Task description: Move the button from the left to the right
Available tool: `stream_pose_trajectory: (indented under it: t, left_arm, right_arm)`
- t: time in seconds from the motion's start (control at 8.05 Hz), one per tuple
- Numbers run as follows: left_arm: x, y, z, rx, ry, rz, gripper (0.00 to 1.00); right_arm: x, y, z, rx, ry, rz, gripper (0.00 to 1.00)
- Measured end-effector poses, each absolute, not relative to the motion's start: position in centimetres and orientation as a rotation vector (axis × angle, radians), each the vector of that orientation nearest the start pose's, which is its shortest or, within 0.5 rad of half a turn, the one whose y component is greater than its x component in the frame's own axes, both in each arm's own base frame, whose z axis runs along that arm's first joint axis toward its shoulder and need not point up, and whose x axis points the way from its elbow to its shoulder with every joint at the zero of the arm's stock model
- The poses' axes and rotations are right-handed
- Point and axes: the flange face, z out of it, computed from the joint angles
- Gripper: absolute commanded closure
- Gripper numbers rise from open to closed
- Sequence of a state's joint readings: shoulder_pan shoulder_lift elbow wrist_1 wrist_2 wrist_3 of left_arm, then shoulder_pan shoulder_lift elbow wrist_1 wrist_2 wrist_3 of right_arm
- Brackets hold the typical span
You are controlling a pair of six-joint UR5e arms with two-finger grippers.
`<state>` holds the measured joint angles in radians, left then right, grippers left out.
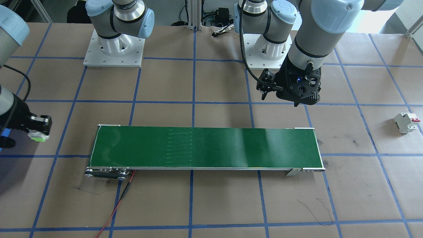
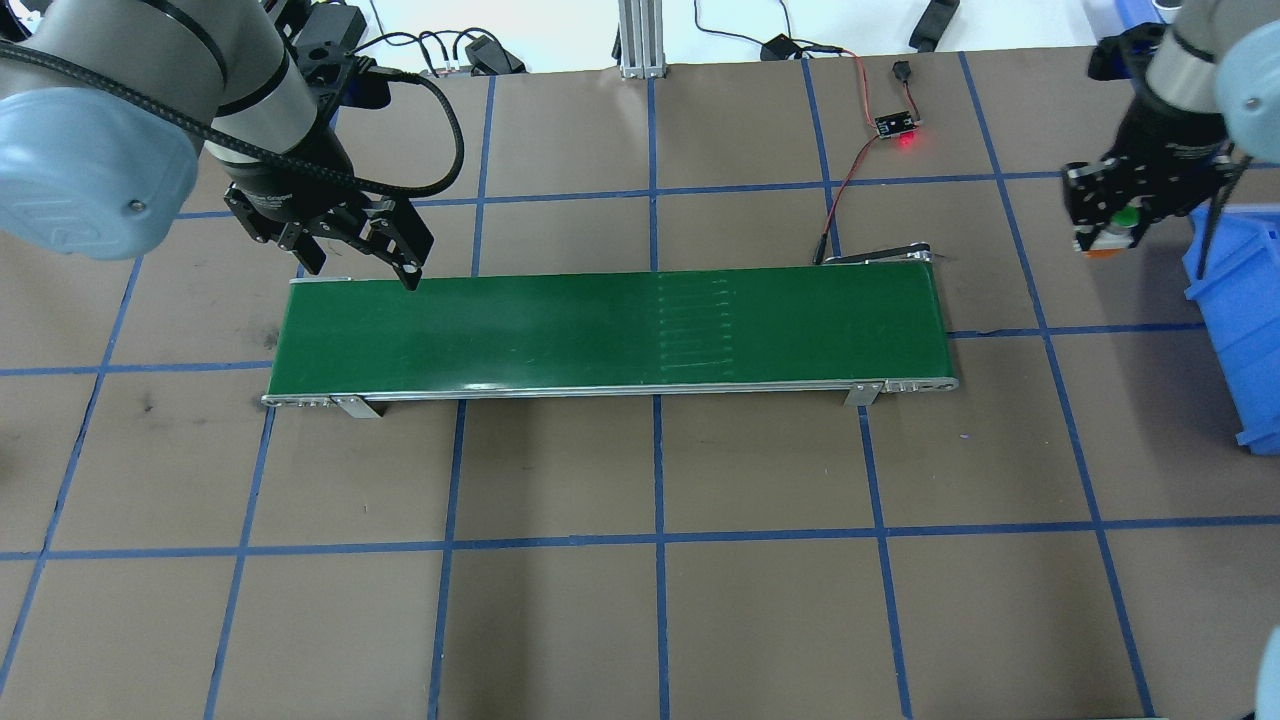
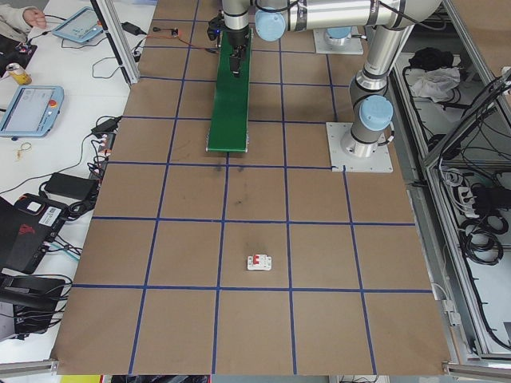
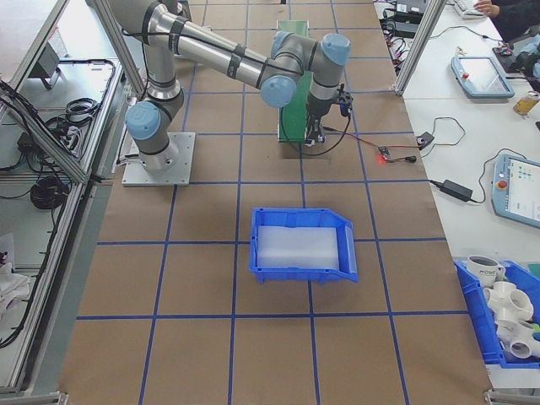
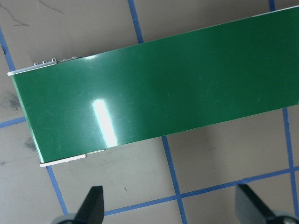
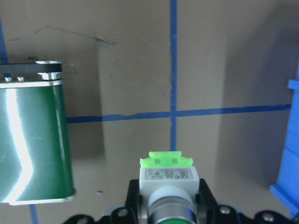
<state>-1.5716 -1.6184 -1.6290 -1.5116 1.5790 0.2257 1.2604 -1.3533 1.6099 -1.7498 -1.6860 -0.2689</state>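
Covering the table (image 2: 760, 620): blue-taped brown paper

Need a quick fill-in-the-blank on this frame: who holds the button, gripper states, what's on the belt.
1. The button is held by the ____ gripper.
2. The left gripper has its jaws ____ and holds nothing.
3. The green conveyor belt carries ____ objects.
4. The bin beyond the belt's right end is coloured ____.

Missing words: right; open; no; blue

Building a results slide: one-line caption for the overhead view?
Right gripper carries the button toward the blue bin; conveyor empty.
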Motion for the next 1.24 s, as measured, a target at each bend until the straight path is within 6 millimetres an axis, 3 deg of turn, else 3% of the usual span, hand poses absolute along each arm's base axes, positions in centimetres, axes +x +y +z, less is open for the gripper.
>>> stream_pose_trajectory:
  t: [0.25,0.5,0.62,0.87,0.99,1.24]
  left_arm:
    - [-13.5,-50.6,44.2,0.354,3.133,0.069,0.0]
    - [-13.8,-50.5,44.4,0.333,3.151,0.06,0.0]
    - [-14.1,-50.5,44.5,0.297,3.156,0.055,0.0]
    - [-14.2,-50.5,44.6,0.248,3.159,0.042,0.0]
    - [-14.2,-50.5,44.5,0.239,3.159,0.04,0.0]
    - [-14.2,-50.5,44.5,0.234,3.16,0.041,0.0]
  right_arm:
    - [-15.5,-55.4,39.4,-0.106,3.236,0.156,0.98]
    - [-24.8,-52.7,39.9,-0.228,3.235,0.135,0.97]
    - [-28.4,-51.7,39.6,-0.28,3.239,0.123,0.96]
    - [-35.8,-50.3,36.0,-0.395,3.227,0.086,0.95]
    - [-38.2,-50.1,33.7,-0.439,3.215,0.076,0.91]
    - [-40.2,-50.5,29.9,-0.471,3.194,0.057,0.9]
